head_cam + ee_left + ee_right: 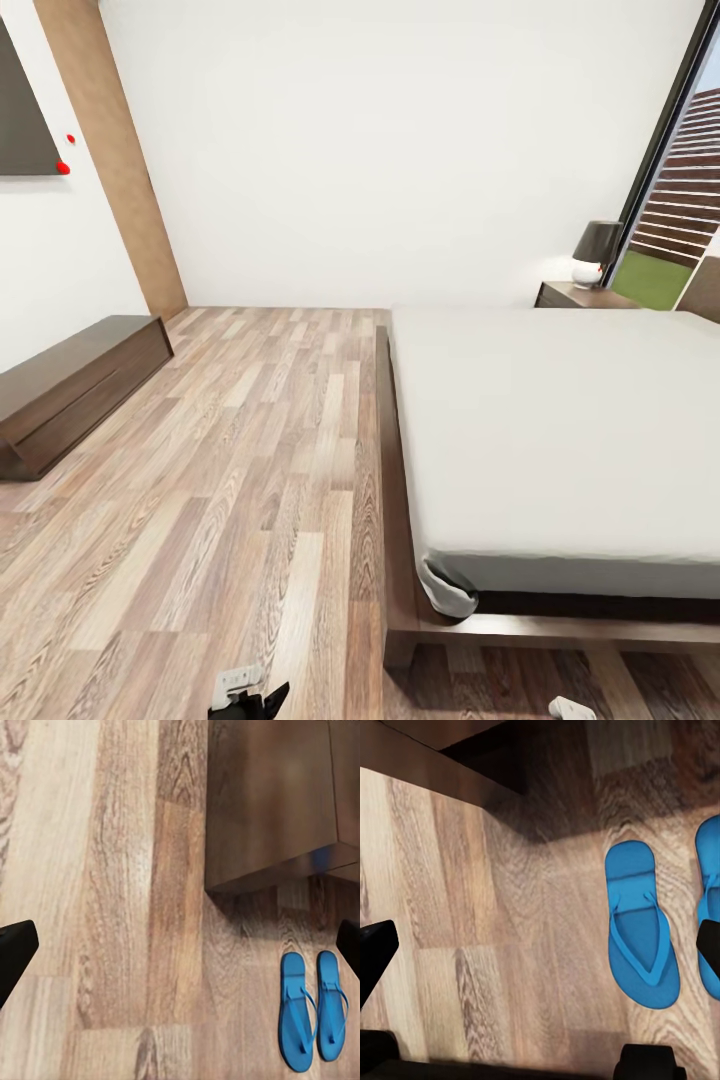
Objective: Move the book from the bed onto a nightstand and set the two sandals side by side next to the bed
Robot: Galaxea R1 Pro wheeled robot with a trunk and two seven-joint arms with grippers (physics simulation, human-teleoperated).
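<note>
Jaws: both wide, holding nothing.
Sandals (641, 926): paired on floor beside bed frame (270, 802).
Advice: seek book next.

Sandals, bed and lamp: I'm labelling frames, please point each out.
sandals (640, 922), right wrist view, sole of the fully visible one.
bed (560, 420), head view, mattress top.
lamp (597, 243), head view, dark shade.

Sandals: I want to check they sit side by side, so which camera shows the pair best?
The left wrist view: both sandals lie whole, parallel and close together on the wood floor, near a dark wooden corner. The right wrist view shows one sandal whole, the other cut off at the picture's edge.
</note>
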